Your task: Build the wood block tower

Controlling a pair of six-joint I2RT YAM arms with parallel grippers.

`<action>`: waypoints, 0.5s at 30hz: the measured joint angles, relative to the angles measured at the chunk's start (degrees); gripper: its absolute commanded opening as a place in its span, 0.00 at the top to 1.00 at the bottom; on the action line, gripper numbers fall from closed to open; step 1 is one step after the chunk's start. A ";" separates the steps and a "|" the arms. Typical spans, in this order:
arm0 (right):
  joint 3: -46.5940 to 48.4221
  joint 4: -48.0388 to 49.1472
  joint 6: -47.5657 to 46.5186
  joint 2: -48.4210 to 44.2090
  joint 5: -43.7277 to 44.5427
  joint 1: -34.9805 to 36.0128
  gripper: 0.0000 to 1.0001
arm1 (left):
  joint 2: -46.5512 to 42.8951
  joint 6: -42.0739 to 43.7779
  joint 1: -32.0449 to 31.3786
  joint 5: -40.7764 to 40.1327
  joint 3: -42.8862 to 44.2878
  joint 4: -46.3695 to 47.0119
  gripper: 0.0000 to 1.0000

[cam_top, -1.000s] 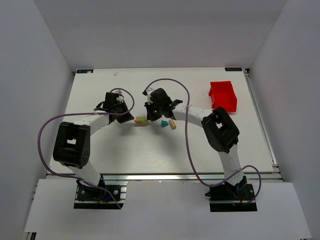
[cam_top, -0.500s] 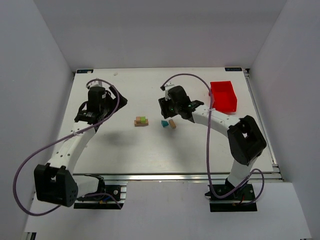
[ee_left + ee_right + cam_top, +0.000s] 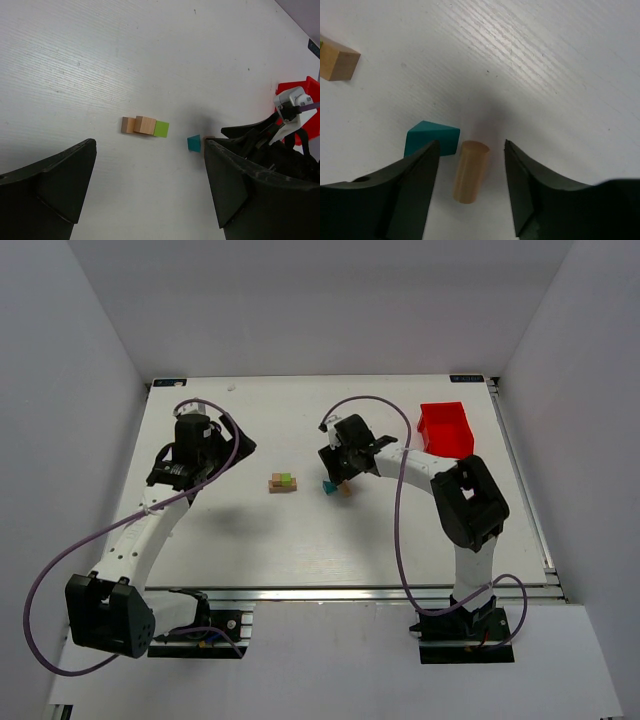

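Note:
The wood block tower is a low cluster: a long tan block (image 3: 139,125) with a tan cube and a lime-green cube side by side on top, seen from above as one small group (image 3: 283,483). A teal wedge (image 3: 432,137) and a tan cylinder (image 3: 470,171) lie loose to the right. My right gripper (image 3: 471,155) is open and straddles the cylinder with a gap on both sides; its left finger sits by the wedge. In the top view the right gripper (image 3: 338,478) hangs over both pieces. My left gripper (image 3: 150,190) is wide open and holds nothing, well left of the blocks (image 3: 232,450).
A red bin (image 3: 447,432) stands at the back right of the white table (image 3: 300,540), behind the right arm. Purple cables loop off both arms. The right arm's wrist (image 3: 280,130) shows at the right of the left wrist view.
Both grippers have opened. The left arm pulled back to the left, away from the blocks. The right gripper lifted off, then settled over the tan cylinder.

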 measured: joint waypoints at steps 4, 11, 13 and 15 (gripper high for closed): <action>1.36 -1.53 0.31 0.70 -0.11 -0.31 0.48 | -0.07 0.39 0.00 -0.09 -0.37 -0.20 0.02; 0.15 -2.95 1.09 0.55 -0.15 -0.61 0.47 | -0.09 0.83 0.00 -0.09 -0.46 -1.05 0.02; -1.01 -3.06 1.09 0.52 -0.83 -0.61 0.49 | -0.09 0.94 0.00 -0.04 -0.44 -1.03 0.02; -1.49 -3.65 1.14 0.52 -2.01 -0.61 0.49 | -0.09 1.03 0.00 -0.02 -0.44 -1.05 0.02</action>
